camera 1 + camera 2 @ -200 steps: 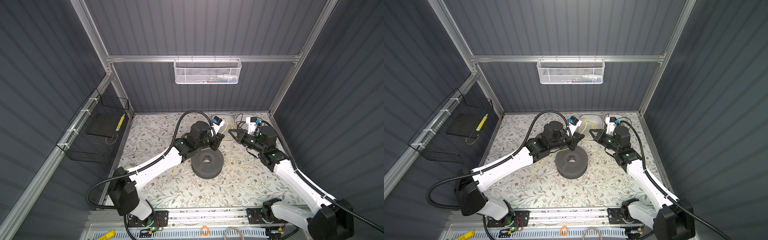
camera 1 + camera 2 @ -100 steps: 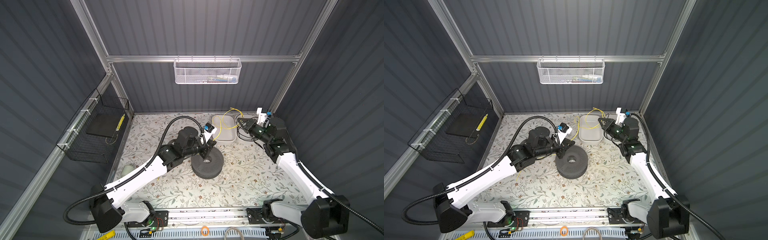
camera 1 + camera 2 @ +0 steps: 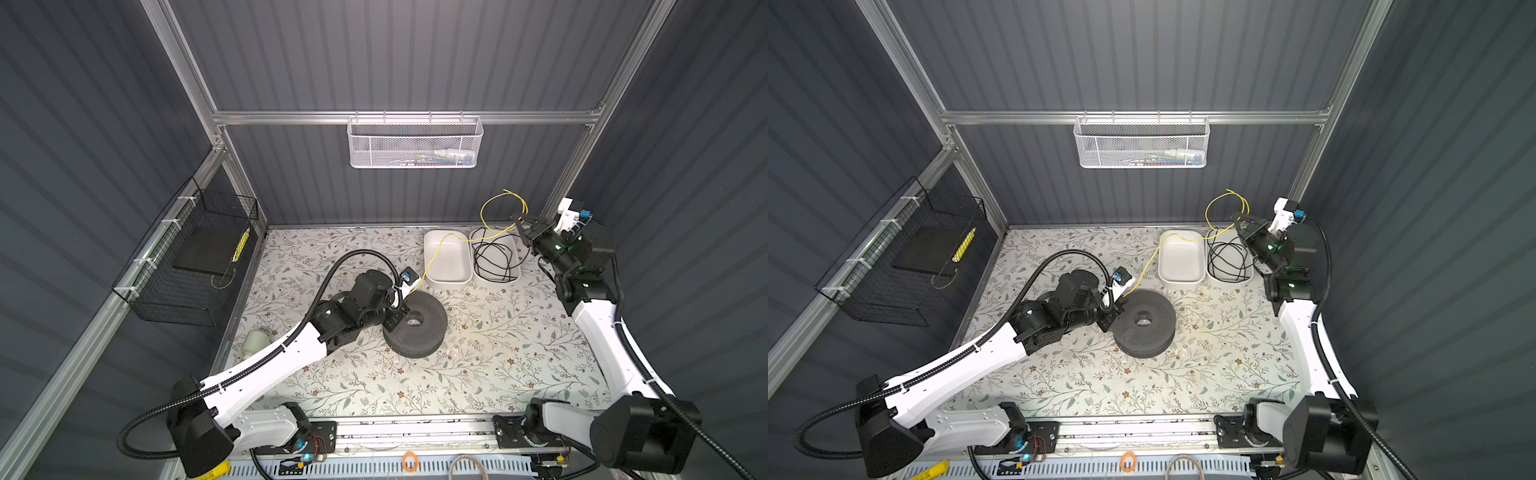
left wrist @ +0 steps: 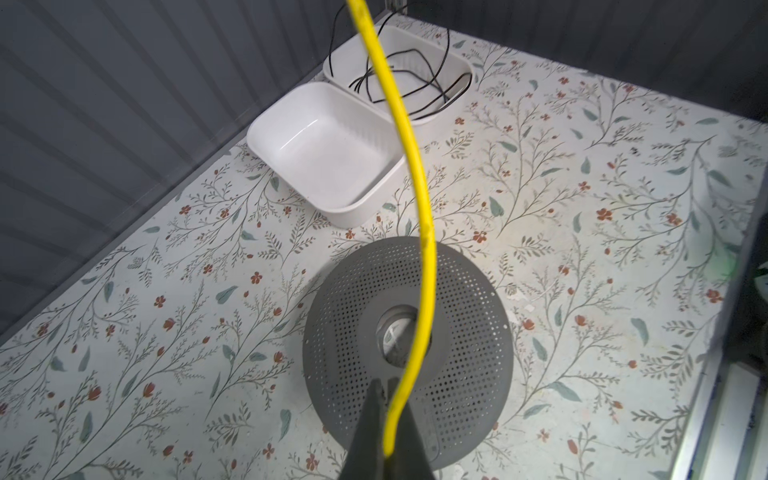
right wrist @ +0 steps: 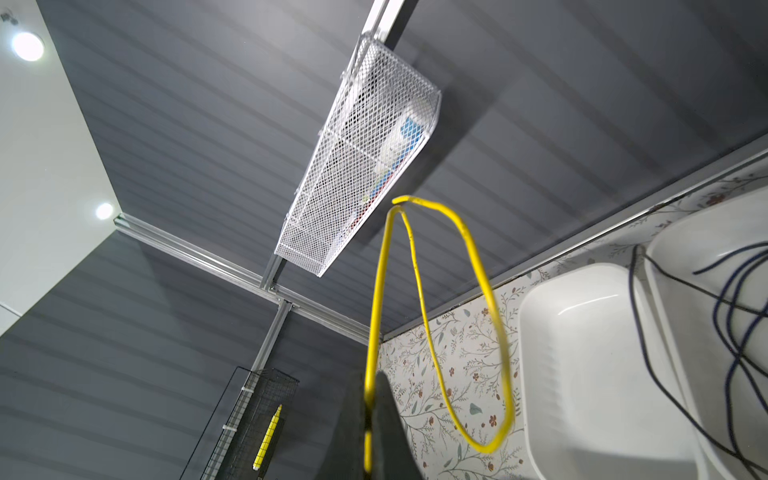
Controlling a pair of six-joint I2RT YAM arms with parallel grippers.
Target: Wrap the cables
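Arms have drawn apart. Right gripper (image 5: 371, 399) now far right, left gripper (image 4: 388, 386) at the grey spool (image 3: 415, 324). Both pinched shut on the yellow wire (image 4: 423, 195), strung between them over the white trays (image 3: 434, 280) with a slack loop at the right end. Likely ready for winding.

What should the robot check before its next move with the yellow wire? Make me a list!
1. Left gripper shut on the yellow wire: ok.
2. Right gripper shut on the same wire: ok.
3. Wire wound round the grey spool: not ok, no yellow turn shows.
4. Wire free of the black cable in the white tray: cannot tell.
5. Wire's loop past the right gripper touching nothing: ok.
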